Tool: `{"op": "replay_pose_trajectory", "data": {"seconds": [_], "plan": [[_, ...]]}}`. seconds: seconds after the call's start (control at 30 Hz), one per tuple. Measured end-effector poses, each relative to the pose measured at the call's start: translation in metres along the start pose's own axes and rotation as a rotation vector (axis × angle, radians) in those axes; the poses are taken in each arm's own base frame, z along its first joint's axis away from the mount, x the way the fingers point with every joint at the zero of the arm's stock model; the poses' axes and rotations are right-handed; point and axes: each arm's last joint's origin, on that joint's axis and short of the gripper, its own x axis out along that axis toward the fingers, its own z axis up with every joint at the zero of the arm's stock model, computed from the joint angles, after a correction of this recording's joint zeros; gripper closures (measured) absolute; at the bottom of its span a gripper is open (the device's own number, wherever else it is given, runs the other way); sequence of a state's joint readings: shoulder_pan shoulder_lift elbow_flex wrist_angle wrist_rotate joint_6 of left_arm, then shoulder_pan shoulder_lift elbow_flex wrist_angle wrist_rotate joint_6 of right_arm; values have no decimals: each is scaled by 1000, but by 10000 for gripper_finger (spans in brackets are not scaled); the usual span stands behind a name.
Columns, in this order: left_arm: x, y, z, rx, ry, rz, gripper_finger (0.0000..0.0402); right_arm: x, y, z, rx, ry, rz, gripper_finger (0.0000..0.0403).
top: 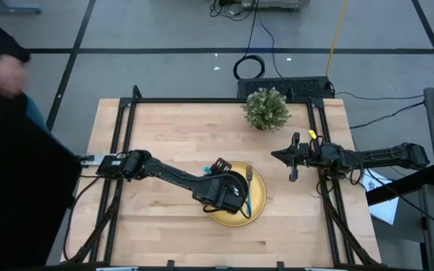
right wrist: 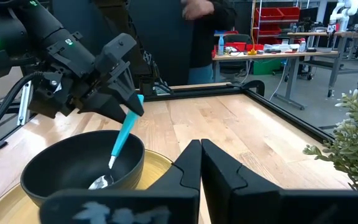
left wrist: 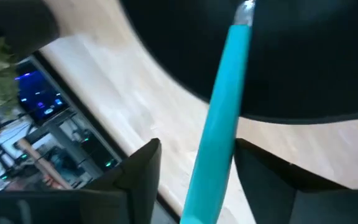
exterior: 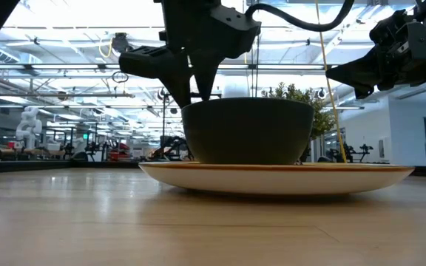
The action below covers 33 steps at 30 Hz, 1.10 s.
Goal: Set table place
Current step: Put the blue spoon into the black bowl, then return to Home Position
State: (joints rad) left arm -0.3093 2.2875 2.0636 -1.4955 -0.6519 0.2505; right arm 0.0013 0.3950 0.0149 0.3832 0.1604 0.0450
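Note:
A yellow plate (top: 256, 213) lies on the table (top: 164, 128) near its middle, and a black bowl (right wrist: 73, 165) stands on it. A spoon with a turquoise handle (right wrist: 123, 138) stands steeply in the bowl, its metal end (right wrist: 101, 182) on the bowl's bottom. My left gripper (right wrist: 135, 106) is above the bowl, slanting down. It is open, with the handle (left wrist: 219, 130) between its fingers. A fork (top: 249, 177) lies on the plate beside the bowl. My right gripper (right wrist: 201, 149) is shut and empty, above the table's right part (top: 294, 158). My left gripper stands open around the upper end of the spoon's handle (left wrist: 225, 143). The handle seems to lean against one finger (left wrist: 253, 168), and wood shows between it and the other finger (left wrist: 145, 168). The fingers come slanting down from above. The spoon is tilted, its metal end in the bowl.
A small green potted plant (top: 266, 109) stands at the table's far edge, right of centre. A black frame (top: 202, 100) edges the table. A person in dark clothes (top: 6, 83) stands beyond the table's left side. Bare wood (top: 157, 218) lies left of the plate.

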Motion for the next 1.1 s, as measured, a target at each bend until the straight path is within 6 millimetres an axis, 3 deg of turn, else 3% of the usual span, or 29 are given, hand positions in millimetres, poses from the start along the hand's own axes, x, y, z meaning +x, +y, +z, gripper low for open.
{"op": "replay_pose_trajectory", "data": {"seconds": [0.3,0.7,0.9,1.1], "plan": [[-7,-7,0,37,19,63,148,0,0,0,0,0,0,403],[-35,-3,-14,-49,-42,107,135,0,0,0,0,-1,0,403],[-61,15,-46,-155,-82,111,135,0,0,0,-1,1,0,403],[-96,39,-90,-361,-203,117,139,0,0,-1,-4,14,-1,403]]}}
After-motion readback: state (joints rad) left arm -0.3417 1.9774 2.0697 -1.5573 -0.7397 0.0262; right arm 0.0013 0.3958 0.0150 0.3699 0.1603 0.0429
